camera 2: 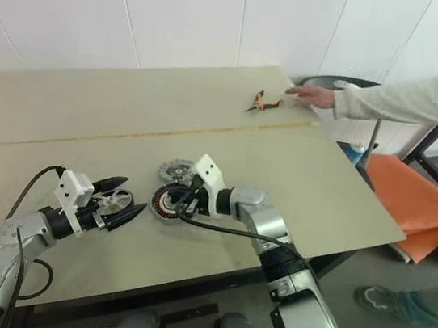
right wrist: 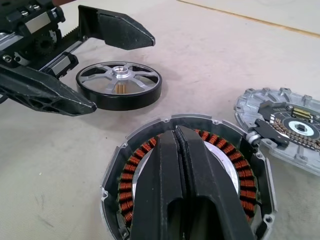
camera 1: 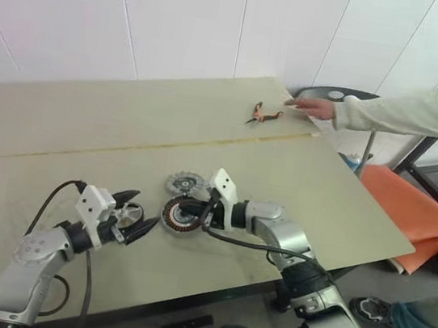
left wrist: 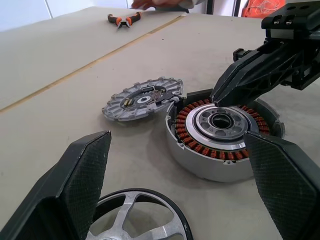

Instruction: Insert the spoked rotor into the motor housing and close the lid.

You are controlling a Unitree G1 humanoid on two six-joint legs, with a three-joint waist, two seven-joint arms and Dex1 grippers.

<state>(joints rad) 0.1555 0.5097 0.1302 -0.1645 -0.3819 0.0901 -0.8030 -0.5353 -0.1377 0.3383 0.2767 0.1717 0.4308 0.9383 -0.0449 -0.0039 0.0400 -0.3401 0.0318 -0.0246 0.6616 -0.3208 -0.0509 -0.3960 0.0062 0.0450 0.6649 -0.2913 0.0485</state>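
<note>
On a pale bench [camera 1: 320, 203], the left pincer [camera 1: 135, 217] stands spread wide around the spoked rotor [right wrist: 119, 83], one finger on either side of the dark rim; the wheel lies flat on the bench and is not yet gripped. Just beside it, the motor housing [left wrist: 222, 137] sits open, its ring of copper windings exposed. The right pincer [right wrist: 179, 150] is clenched, its fingers pressed together and empty, the tips poised over the housing's centre (whether they press on it cannot be told). Touching the housing's far side lies the lid [left wrist: 141, 98], a finned grey disc resting flat, inner face up. Farther back, past a seam in the bench, orange-handled pliers [camera 1: 263, 114] lie near the far edge, where a person's hand [camera 1: 315, 107] rests.

Judged from here, the risks are plain. The rotor could slip or tilt if the wide fingers close off-centre on its rim, then jam against the windings when lowered. The clenched pincer over the housing blocks the opening; unless it clears, the two arms may collide. A nudge could also shift the housing into the lid.
</note>
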